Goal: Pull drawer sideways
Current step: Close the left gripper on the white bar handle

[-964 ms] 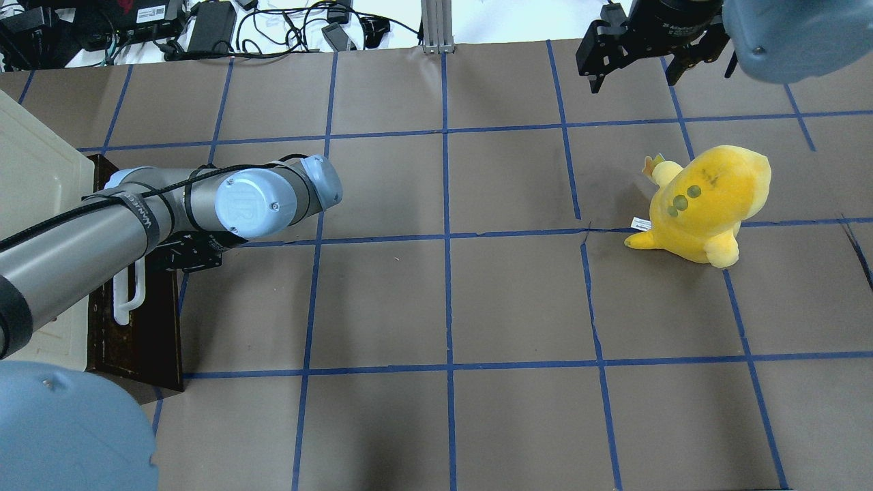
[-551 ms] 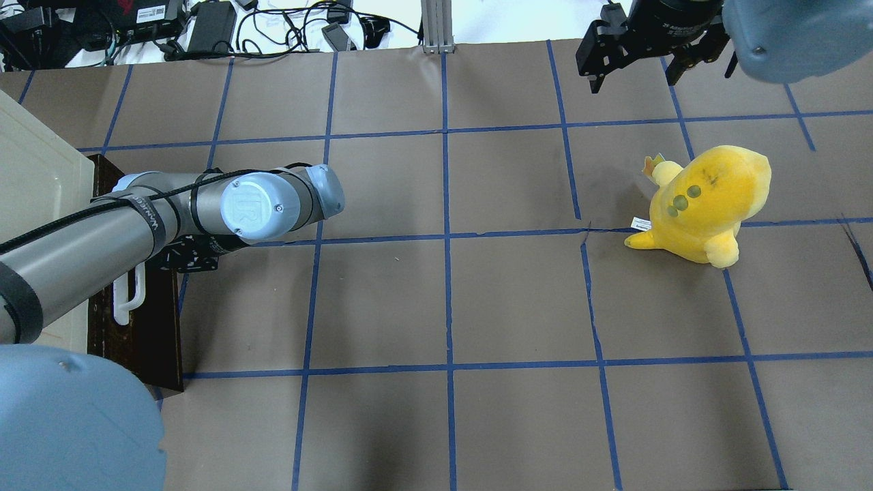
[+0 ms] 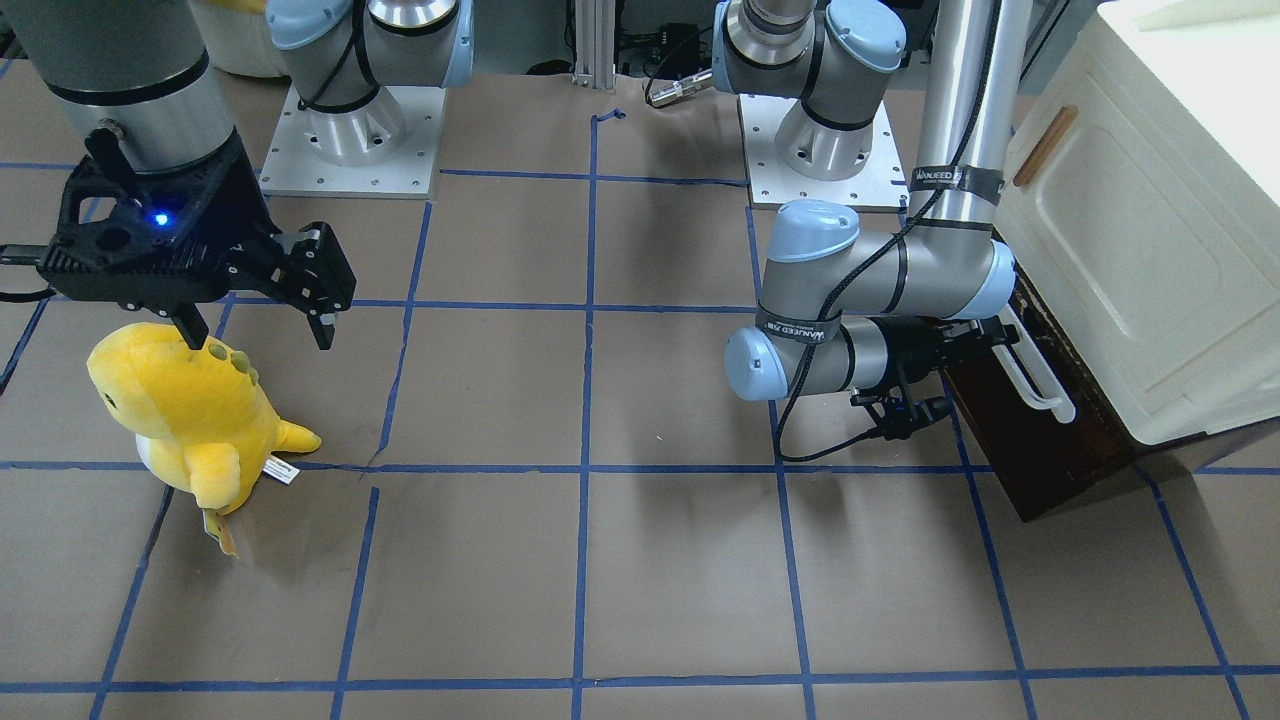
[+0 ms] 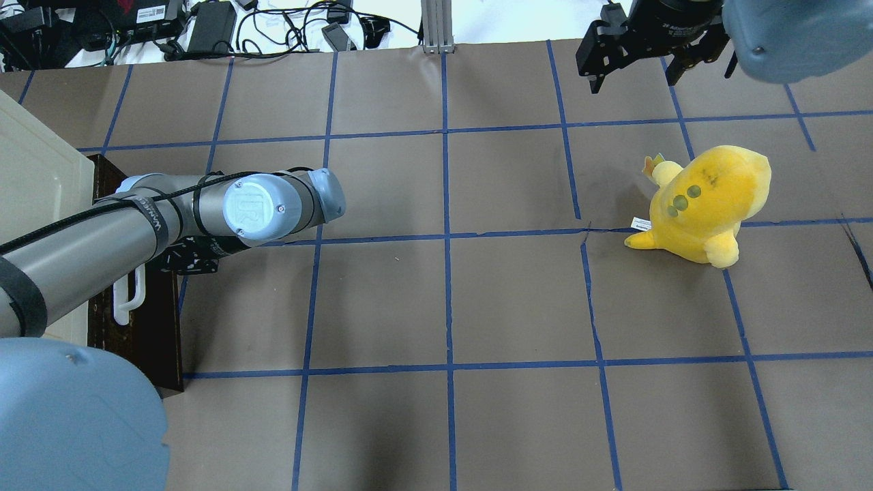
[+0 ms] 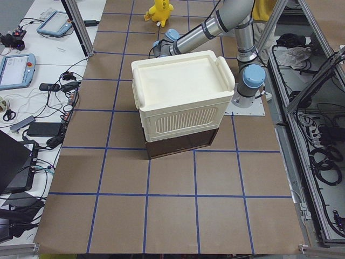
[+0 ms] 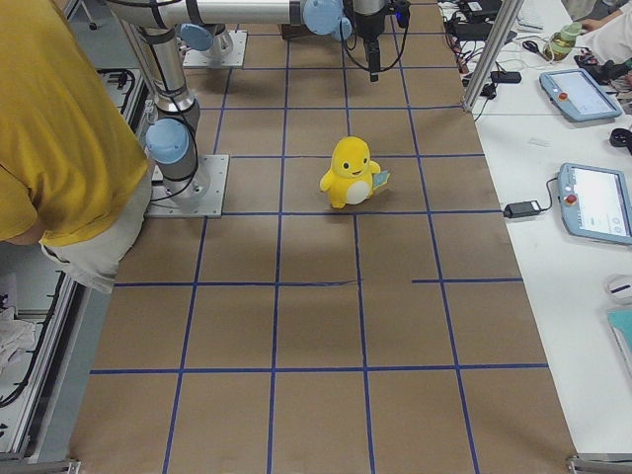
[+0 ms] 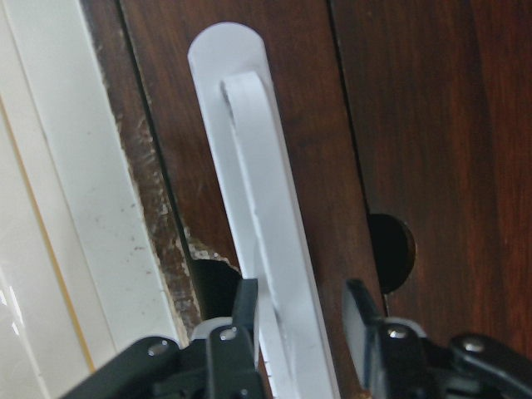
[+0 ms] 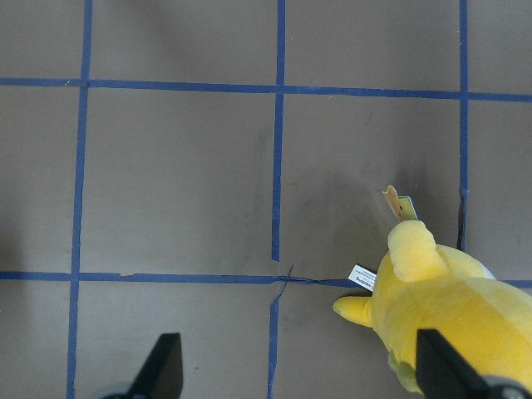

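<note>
Dark brown drawer with white bar handle sits under cream cabinet.

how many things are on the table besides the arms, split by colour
yellow: 1, the yellow plush duck toy
cream-white: 1, the cream-white plastic cabinet
dark brown: 1, the dark brown wooden drawer with a long white bar handle
total: 3

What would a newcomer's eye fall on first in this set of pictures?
The bright yellow plush toy stands out against the brown gridded table on the robot's right, with the right gripper hanging open near it. On the other side, the left gripper has its fingers either side of the white bar handle of the dark brown drawer under the cream-white cabinet.
</note>
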Tool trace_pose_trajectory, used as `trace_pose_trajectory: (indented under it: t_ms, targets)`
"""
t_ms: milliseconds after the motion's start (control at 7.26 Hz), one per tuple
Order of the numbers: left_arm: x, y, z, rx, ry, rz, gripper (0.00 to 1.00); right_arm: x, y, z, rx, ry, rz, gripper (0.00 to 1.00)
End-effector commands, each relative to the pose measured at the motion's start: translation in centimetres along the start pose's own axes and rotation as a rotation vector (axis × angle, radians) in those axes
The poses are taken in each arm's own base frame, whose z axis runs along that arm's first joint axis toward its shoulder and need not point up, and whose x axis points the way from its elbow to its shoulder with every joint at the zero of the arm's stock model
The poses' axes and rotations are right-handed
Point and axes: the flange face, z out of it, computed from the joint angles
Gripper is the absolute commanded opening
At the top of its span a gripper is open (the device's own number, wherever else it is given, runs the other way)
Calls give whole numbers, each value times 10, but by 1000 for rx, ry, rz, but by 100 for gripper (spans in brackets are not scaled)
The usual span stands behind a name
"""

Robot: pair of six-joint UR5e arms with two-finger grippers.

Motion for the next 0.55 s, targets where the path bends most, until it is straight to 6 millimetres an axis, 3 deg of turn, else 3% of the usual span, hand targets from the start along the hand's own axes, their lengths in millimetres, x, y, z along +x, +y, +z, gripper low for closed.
trace_pose_trajectory:
  t_ms: [0,413]
  targets:
    - [0,0,-1,1,-1,1,26,0,0,0,1,0,0,100]
    - [-3,0,-3,6,1,-9,24,0,0,0,-1,0,0,100]
